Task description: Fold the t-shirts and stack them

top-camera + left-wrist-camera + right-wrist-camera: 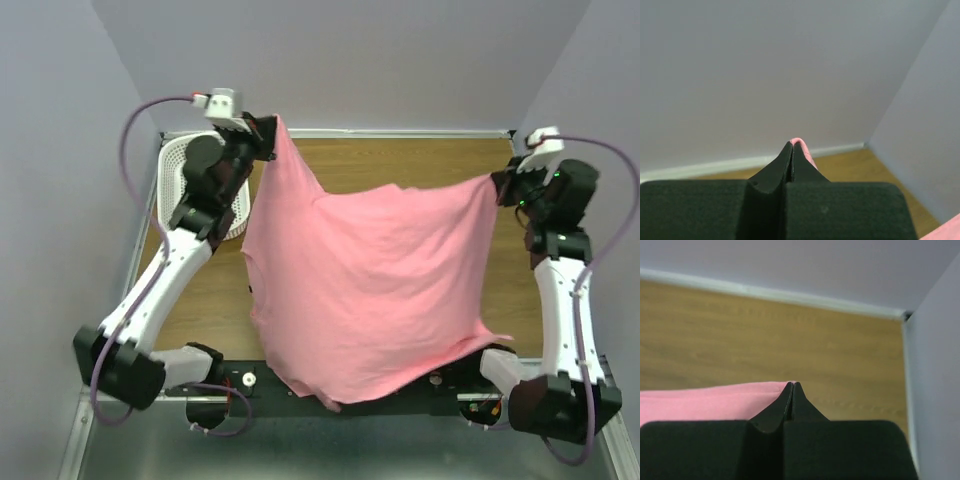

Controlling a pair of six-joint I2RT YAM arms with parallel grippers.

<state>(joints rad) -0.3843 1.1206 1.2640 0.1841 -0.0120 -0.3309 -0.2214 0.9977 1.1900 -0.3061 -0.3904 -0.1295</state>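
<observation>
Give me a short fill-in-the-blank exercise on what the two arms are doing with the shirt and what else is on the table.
1. The t-shirt stretched between the two arms is ____ in colour.
2. The left jaws and the right jaws are both ____ on the t-shirt's cloth.
3. The white basket stands at the far end of the table, on the ____ arm's side.

Missing words: pink; shut; left

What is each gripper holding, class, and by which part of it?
Both hold the same salmon-pink t-shirt: the left gripper pinches one far corner of the cloth, the right gripper the other, so it hangs spread between them.
</observation>
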